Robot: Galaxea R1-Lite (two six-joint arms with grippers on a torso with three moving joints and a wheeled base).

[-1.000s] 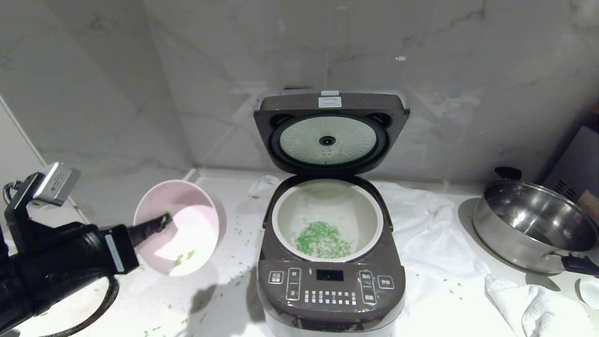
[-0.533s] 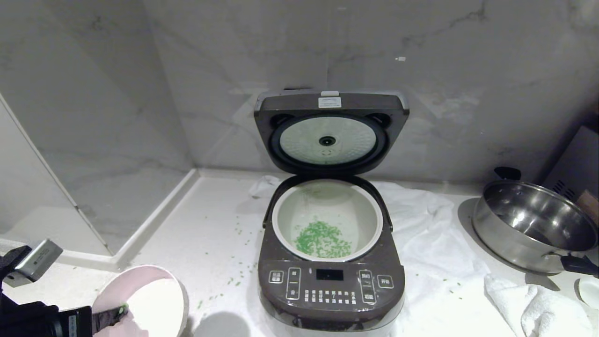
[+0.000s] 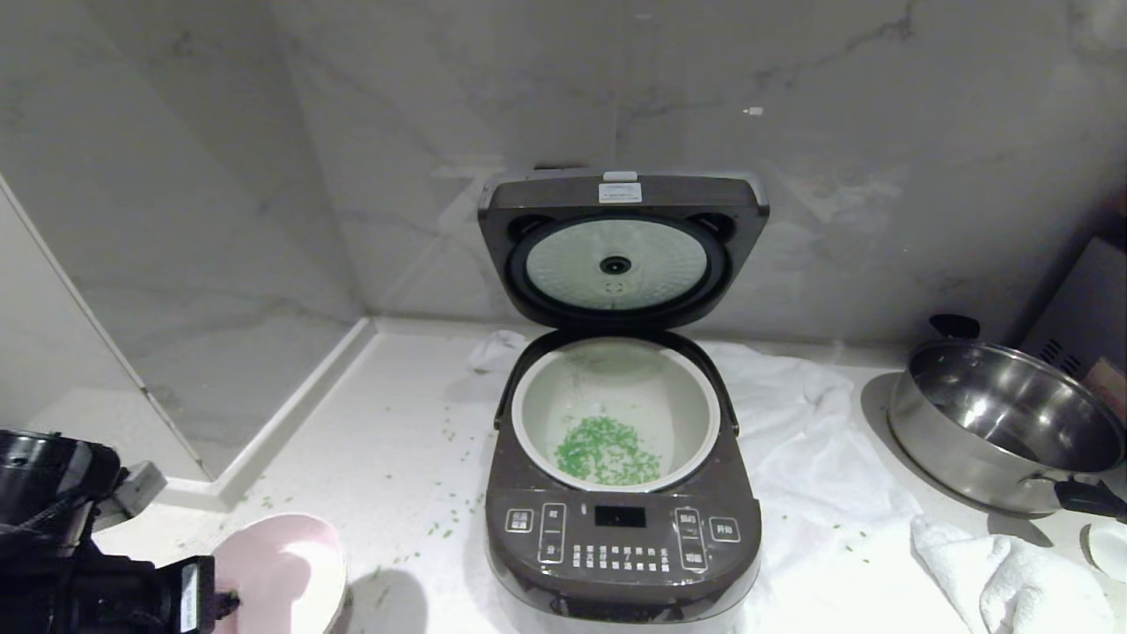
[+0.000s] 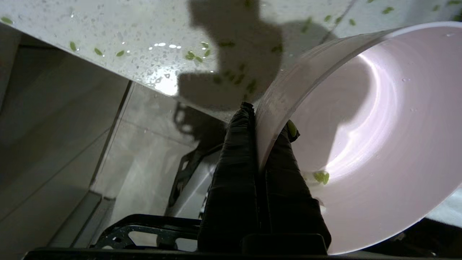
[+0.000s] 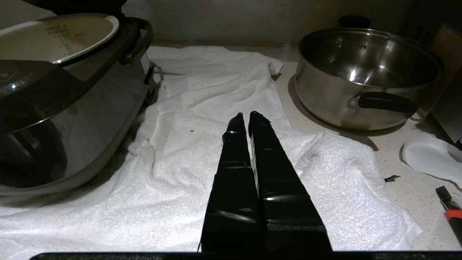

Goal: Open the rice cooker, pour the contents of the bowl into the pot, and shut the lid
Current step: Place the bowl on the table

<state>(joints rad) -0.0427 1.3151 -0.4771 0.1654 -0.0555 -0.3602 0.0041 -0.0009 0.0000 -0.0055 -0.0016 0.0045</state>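
Pale pink bowl (image 3: 286, 563) is pinched at its rim by the closed left end effector (image 4: 265, 119) near the worktop's (image 3: 396, 440) front-left corner. Rice cooker (image 3: 621, 537) lid (image 3: 621, 251) is raised; scallion bits (image 3: 606, 451) are seen in the pot (image 3: 616, 387). Right end effector (image 5: 245, 117) is held closed, empty, over the white towel (image 5: 202, 94).

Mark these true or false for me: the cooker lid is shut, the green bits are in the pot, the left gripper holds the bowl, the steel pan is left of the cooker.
1. The lid is shut. False: it stands open above the rice cooker.
2. The green bits lie in the pot. True; some are scattered on the counter too.
3. The left gripper holds the bowl. True: it pinches the rim.
4. The steel pan is left of the cooker. False: it sits to the right.
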